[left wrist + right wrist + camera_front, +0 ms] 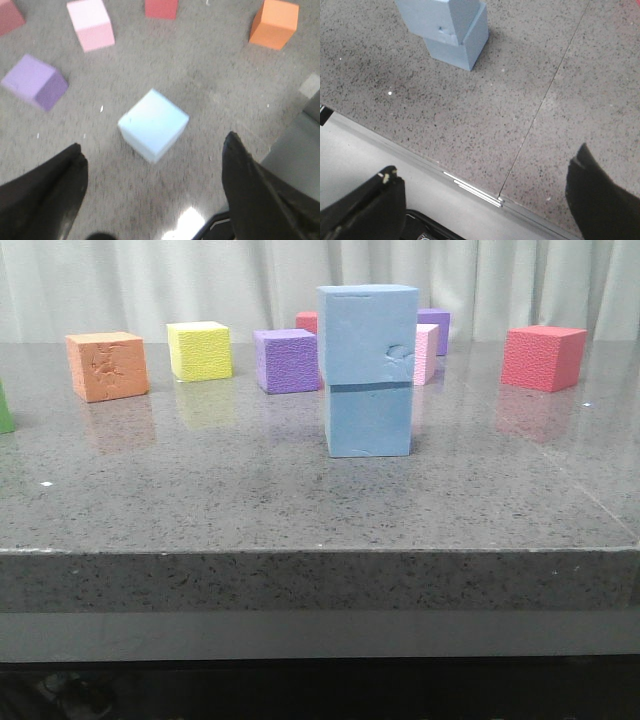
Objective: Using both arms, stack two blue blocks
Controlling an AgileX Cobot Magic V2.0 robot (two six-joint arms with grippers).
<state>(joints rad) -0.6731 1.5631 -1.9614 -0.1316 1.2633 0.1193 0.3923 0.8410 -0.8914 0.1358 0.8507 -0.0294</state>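
Blocks stacked: upper blue block sits on lower blue block, slightly offset, mid-table, ahead of the purple cube. Left gripper spread wide, holding nothing, above the stack, though that view is blurred. Right gripper likewise released, over the table edge.

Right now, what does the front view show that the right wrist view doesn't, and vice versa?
Front only: the orange cube, yellow cube, purple cube, pink cube and red cube behind the stack, plus the white curtain.

Right wrist only: the right tool, open with nothing between its fingers, over the table edge.

Both: the two blue blocks stacked, upper one slightly offset, on the grey table.
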